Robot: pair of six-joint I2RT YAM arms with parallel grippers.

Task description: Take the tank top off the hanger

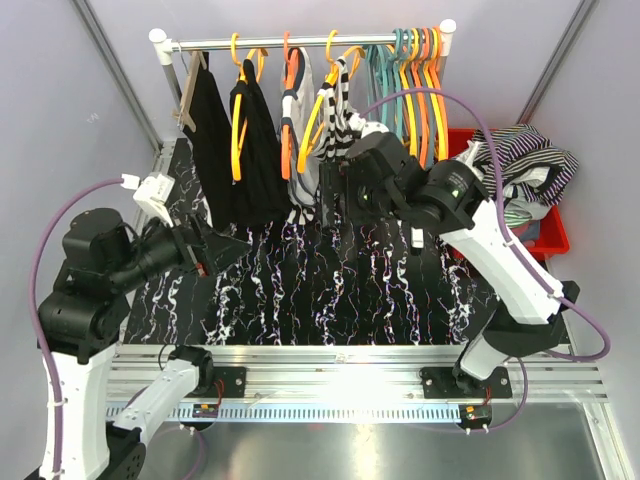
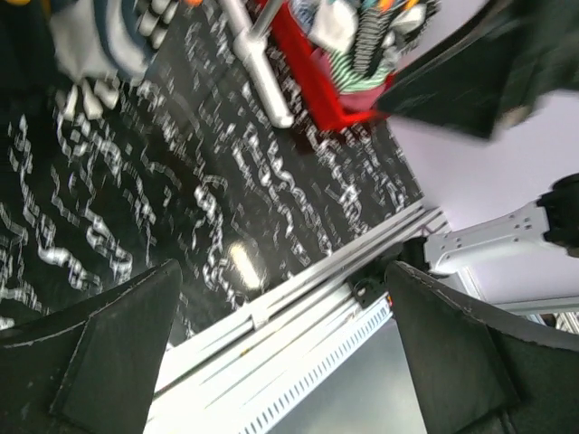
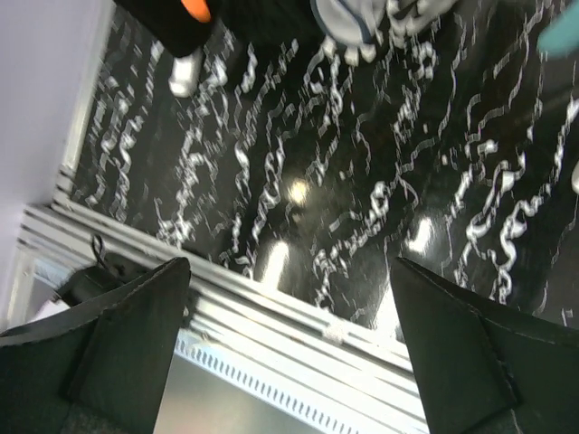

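Observation:
Several tank tops hang on a rail (image 1: 300,42): two black ones (image 1: 255,135), a white and grey one (image 1: 303,110) and a black-and-white striped one (image 1: 340,115) on a yellow hanger (image 1: 318,118). My right gripper (image 1: 333,195) is open and empty, just below the striped top's hem, touching nothing. In the right wrist view the gripper (image 3: 289,353) looks down at the mat, with hems (image 3: 362,16) at the top edge. My left gripper (image 1: 222,250) is open and empty over the mat below the black tops; the left wrist view (image 2: 280,362) shows nothing between its fingers.
Empty teal and orange hangers (image 1: 415,85) fill the rail's right end. A red bin (image 1: 545,215) with striped clothes stands at the right, also in the left wrist view (image 2: 330,95). The rack's posts (image 1: 163,60) stand on the marbled black mat (image 1: 330,290).

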